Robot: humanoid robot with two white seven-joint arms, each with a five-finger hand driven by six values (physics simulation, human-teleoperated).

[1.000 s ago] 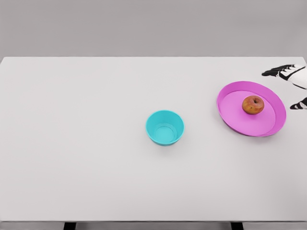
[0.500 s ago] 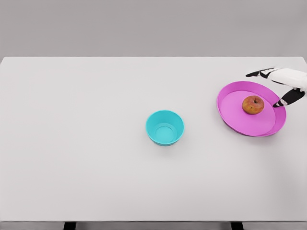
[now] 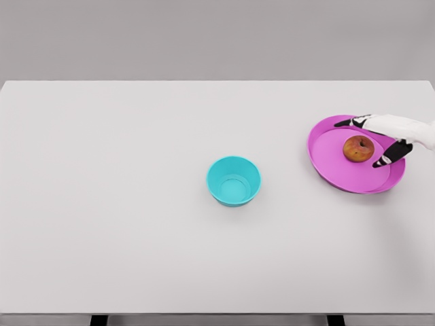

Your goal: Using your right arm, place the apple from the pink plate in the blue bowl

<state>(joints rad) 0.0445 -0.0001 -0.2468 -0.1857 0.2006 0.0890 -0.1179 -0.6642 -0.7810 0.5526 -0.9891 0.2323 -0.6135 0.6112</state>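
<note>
A reddish-brown apple (image 3: 358,148) lies on the pink plate (image 3: 340,170) at the right side of the white table. My right hand (image 3: 370,139) reaches in from the right edge and hovers over the plate just right of the apple. Its fingers (image 3: 354,122) are spread above the apple's far side and its thumb (image 3: 389,159) sits on the near side, so the hand brackets the apple without closing on it. The blue bowl (image 3: 234,180) stands empty near the table's middle, well left of the plate. My left arm is out of view.
The white table (image 3: 122,204) spans the whole view, with its front edge at the bottom and a grey wall behind it.
My right hand has moved left from the table's right edge to over the plate, and its fingers and thumb now straddle the apple. Apple, plate and bowl have not moved.
</note>
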